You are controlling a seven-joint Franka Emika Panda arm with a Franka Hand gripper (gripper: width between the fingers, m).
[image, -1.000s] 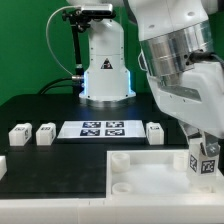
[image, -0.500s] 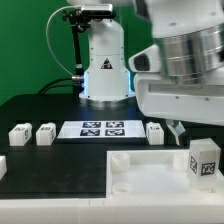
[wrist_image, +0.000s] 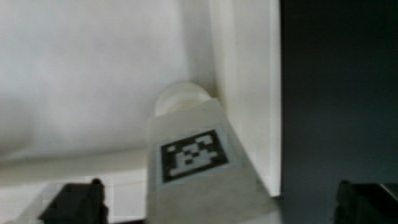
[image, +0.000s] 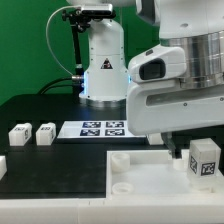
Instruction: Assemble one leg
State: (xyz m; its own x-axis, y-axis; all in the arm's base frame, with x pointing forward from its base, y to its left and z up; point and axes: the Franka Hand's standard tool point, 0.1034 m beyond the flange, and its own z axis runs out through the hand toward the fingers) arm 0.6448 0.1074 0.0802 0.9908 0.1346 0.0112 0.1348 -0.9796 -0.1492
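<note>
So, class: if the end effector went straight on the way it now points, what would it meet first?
Most likely the leg: in the wrist view it sits centred ahead of the open end effector, though depth is unclear.

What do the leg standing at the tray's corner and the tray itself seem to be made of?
The leg: probably hard plastic, matt white, with even colour and softly rounded edges. Its black-and-white tag looks like a printed sticker. The tray: likely the same matt white plastic, since its walls and round socket look moulded in one piece. The blur leaves the exact material open.
</note>
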